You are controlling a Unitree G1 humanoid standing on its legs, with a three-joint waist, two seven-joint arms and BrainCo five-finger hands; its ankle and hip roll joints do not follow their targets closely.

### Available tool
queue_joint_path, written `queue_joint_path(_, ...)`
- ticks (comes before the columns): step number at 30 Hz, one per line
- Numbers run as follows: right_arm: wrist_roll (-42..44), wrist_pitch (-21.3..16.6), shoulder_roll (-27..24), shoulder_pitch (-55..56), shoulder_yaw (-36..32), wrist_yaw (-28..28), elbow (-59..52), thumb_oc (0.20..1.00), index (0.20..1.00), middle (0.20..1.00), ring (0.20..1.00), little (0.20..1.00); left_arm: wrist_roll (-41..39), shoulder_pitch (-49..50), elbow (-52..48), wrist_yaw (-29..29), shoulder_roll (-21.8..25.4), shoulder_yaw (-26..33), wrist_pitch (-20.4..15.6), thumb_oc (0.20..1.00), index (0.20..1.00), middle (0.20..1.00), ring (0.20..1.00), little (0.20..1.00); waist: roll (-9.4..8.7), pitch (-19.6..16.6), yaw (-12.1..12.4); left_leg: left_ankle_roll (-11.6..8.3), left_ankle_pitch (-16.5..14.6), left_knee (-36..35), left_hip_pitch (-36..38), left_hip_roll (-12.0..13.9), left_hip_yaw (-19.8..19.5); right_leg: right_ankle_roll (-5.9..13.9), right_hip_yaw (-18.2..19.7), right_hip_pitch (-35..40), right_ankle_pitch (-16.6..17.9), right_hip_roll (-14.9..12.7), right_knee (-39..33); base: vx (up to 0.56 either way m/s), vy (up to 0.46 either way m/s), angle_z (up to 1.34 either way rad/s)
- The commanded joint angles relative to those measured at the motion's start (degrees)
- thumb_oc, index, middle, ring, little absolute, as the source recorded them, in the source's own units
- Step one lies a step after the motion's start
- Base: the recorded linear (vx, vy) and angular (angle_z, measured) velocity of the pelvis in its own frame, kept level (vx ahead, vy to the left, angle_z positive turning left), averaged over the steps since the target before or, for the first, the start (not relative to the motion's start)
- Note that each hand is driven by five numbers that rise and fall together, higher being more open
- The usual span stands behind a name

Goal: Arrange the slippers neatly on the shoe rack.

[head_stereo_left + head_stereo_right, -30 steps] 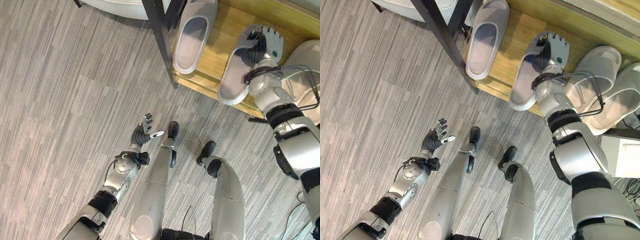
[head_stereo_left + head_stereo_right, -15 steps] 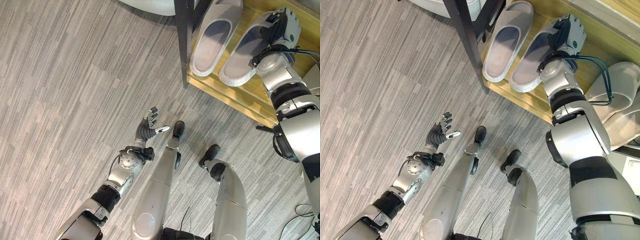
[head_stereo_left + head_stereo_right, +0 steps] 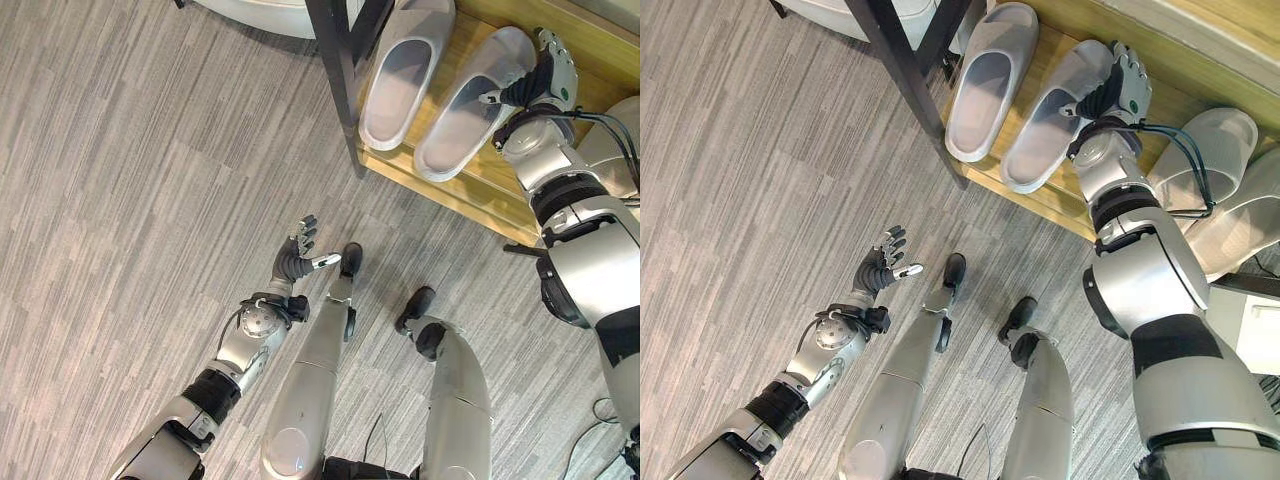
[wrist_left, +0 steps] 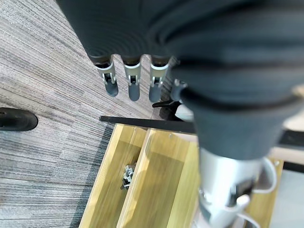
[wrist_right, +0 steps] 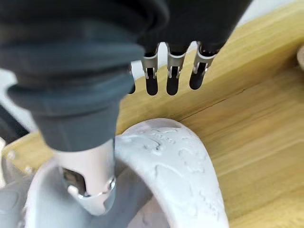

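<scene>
Two pale grey slippers lie side by side on the wooden shelf [image 3: 478,190] of the shoe rack, heels toward the front edge: the left slipper [image 3: 400,72] and the right slipper [image 3: 468,102]. My right hand [image 3: 540,82] rests at the toe end of the right slipper, against its outer side. Its fingers [image 5: 171,81] are straight and open over the wood, and the thumb lies along the slipper's upper [image 5: 175,161]. My left hand [image 3: 296,258] hangs open over the carpet, well away from the rack, its fingers [image 4: 133,85] straight.
A black post [image 3: 335,80] stands at the shelf's left corner. Two more pale slippers [image 3: 1202,150] [image 3: 1245,215] lie to the right of my right arm. A white box [image 3: 1248,320] sits at the far right, and a white rounded object [image 3: 265,12] beyond the post.
The right slipper has gone from angled and apart to lying close beside the left one. My right hand has slid off its top to its outer toe side. The camera shifted.
</scene>
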Motion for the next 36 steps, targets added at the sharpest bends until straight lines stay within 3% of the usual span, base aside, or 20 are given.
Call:
queue_joint_path(1, 5.67, -4.11, 1.18, 7.08, -1.80, -5.04, -6.49, 1.000, 1.000, 1.000, 1.000, 1.000, 0.77, 0.12, 0.53, 1.89, -1.48, -0.64, -1.56, 1.000, 1.000, 1.000, 1.000, 1.000, -0.86, -3.85, -0.52, -1.69, -10.85, 5.30, 1.95, 2.05, -1.05, 7.92, 4.80, 4.80, 2.58, -0.49, -7.93, 0.01, 0.016, -0.04)
queue_joint_path(2, 6.72, -4.49, 2.38, 8.05, -2.70, -5.54, -7.72, 1.000, 1.000, 1.000, 1.000, 1.000, 0.82, 0.05, 0.63, 2.37, -1.54, -0.43, -1.47, 1.000, 1.000, 1.000, 1.000, 1.000, -1.05, -3.81, -0.80, -1.64, -10.89, 5.04, 2.31, 2.11, -1.05, 7.96, 4.94, 5.11, 2.75, -0.38, -8.23, -0.08, 0.031, -0.08)
queue_joint_path(3, 8.14, -4.97, 3.59, 9.00, -3.83, -5.84, -9.18, 1.000, 1.000, 1.000, 1.000, 1.000, 1.05, -0.15, 0.67, 2.74, -1.53, -0.33, -1.32, 1.000, 1.000, 1.000, 1.000, 1.000, -1.05, -3.66, -1.09, -1.37, -8.99, 4.30, 2.02, 2.16, -0.88, 7.50, 4.59, 4.88, 4.50, -0.39, -9.09, 0.01, 0.005, -0.22)
queue_joint_path(4, 11.51, -6.11, 5.79, 10.72, -5.65, -5.33, -11.45, 1.000, 1.000, 1.000, 1.000, 1.000, 1.16, -0.21, 0.43, 3.12, -1.52, -0.16, -1.14, 1.000, 1.000, 1.000, 1.000, 1.000, -1.42, -3.73, -1.61, -1.56, -10.85, 4.43, 3.08, 2.15, -1.03, 7.95, 5.16, 5.89, 3.06, -0.22, -9.04, -0.08, 0.024, -0.24)
queue_joint_path(5, 13.77, -6.70, 6.86, 10.99, -6.82, -5.12, -11.77, 1.000, 1.000, 1.000, 1.000, 1.000, 1.24, -0.31, 0.47, 3.32, -1.52, -0.19, -1.09, 1.000, 1.000, 1.000, 1.000, 1.000, -1.37, -3.53, -1.69, -1.30, -9.09, 4.01, 2.53, 2.17, -0.81, 7.50, 4.72, 5.52, 4.64, -0.26, -9.69, 0.01, -0.009, -0.16)
queue_joint_path(8, 17.49, -7.81, 8.90, 11.77, -8.13, -4.53, -12.37, 1.000, 1.000, 1.000, 1.000, 1.000, 1.22, -0.35, 0.54, 3.72, -1.63, -0.27, -0.99, 1.000, 1.000, 1.000, 1.000, 1.000, -1.61, -3.74, -1.93, -1.51, -10.89, 4.32, 3.28, 2.23, -0.87, 7.94, 5.00, 6.32, 3.24, -0.17, -9.61, 0.06, -0.014, -0.02)
queue_joint_path(10, 26.04, -10.12, 11.50, 12.30, -11.01, -3.31, -12.57, 1.000, 1.000, 1.000, 1.000, 1.000, 1.23, -0.64, 0.66, 4.24, -1.68, -0.39, -0.64, 1.000, 1.000, 1.000, 1.000, 1.000, -1.74, -3.70, -1.95, -1.48, -11.02, 4.43, 3.24, 2.31, -0.89, 7.97, 4.84, 6.45, 3.25, -0.15, -9.87, 0.00, 0.000, 0.00)
queue_joint_path(12, 26.75, -10.27, 12.00, 12.24, -11.19, -3.20, -12.25, 1.000, 1.000, 1.000, 1.000, 1.000, 1.29, -0.61, 0.65, 4.44, -1.58, -0.46, -0.49, 1.000, 1.000, 1.000, 1.000, 1.000, -1.77, -3.69, -1.92, -1.46, -11.04, 4.42, 3.19, 2.34, -0.86, 8.01, 4.82, 6.44, 3.30, -0.18, -9.89, -0.04, 0.011, 0.00)
queue_joint_path(13, 29.96, -11.26, 12.84, 12.34, -12.36, -2.60, -11.78, 1.000, 1.000, 1.000, 1.000, 1.000, 1.23, -0.69, 0.55, 4.47, -1.52, -0.67, -0.40, 1.000, 1.000, 1.000, 1.000, 1.000, -1.56, -3.40, -1.73, -1.22, -9.32, 4.02, 2.47, 2.23, -0.63, 7.60, 4.35, 5.94, 4.77, -0.34, -10.37, -0.07, 0.016, 0.01)
queue_joint_path(16, 37.44, -12.08, 13.87, 11.92, -14.38, -0.77, -10.38, 1.000, 1.000, 1.000, 1.000, 1.000, 1.29, -0.68, 0.20, 4.53, -1.28, -0.84, 0.10, 1.000, 1.000, 1.000, 1.000, 1.000, -1.41, -3.10, -1.26, -1.19, -9.38, 3.75, 2.54, 2.02, -0.67, 7.57, 4.22, 6.02, 4.73, -0.29, -10.49, 0.01, -0.004, 0.00)
queue_joint_path(17, 39.16, -12.13, 14.10, 11.61, -14.72, -0.18, -9.66, 1.000, 1.000, 1.000, 1.000, 1.000, 1.22, -0.66, 0.27, 4.46, -1.26, -0.84, 0.16, 1.000, 1.000, 1.000, 1.000, 1.000, -1.45, -3.29, -1.14, -1.40, -11.26, 4.12, 3.14, 2.04, -0.82, 8.07, 4.61, 6.48, 3.14, -0.23, -9.89, 0.10, -0.022, 0.02)
queue_joint_path(26, 57.38, -15.44, 12.77, 6.62, -20.29, 3.47, -6.25, 1.000, 1.000, 1.000, 1.000, 1.000, 0.25, -1.41, 0.80, 2.97, -1.41, -2.25, 0.89, 1.000, 1.000, 1.000, 1.000, 1.000, -0.25, -2.96, 0.87, -1.45, -11.37, 4.21, 2.28, 1.52, -1.28, 8.34, 3.92, 6.33, 2.73, -0.68, -9.85, 0.01, -0.004, 0.00)
queue_joint_path(33, 58.05, -15.87, 4.15, 1.54, -19.99, 4.32, -4.82, 1.000, 1.000, 1.000, 1.000, 1.000, -0.84, -1.95, 1.11, 0.96, -1.49, -4.36, 0.49, 1.000, 1.000, 1.000, 1.000, 1.000, 1.03, -3.45, 2.14, -1.70, -10.94, 3.52, 2.58, 0.86, -1.82, 8.45, 3.19, 6.53, 2.11, -1.55, -9.13, 0.01, -0.006, 0.11)
queue_joint_path(36, 56.65, -16.07, 3.36, 2.77, -18.60, 4.68, -5.60, 1.000, 1.000, 1.000, 1.000, 1.000, -0.54, -2.29, 2.09, 0.54, -1.55, -4.67, 0.45, 1.000, 1.000, 1.000, 1.000, 1.000, 0.86, -3.62, 1.89, -1.85, -10.81, 3.28, 3.38, 1.02, -1.66, 8.41, 3.33, 7.12, 2.15, -1.57, -9.13, 0.00, 0.002, 0.03)
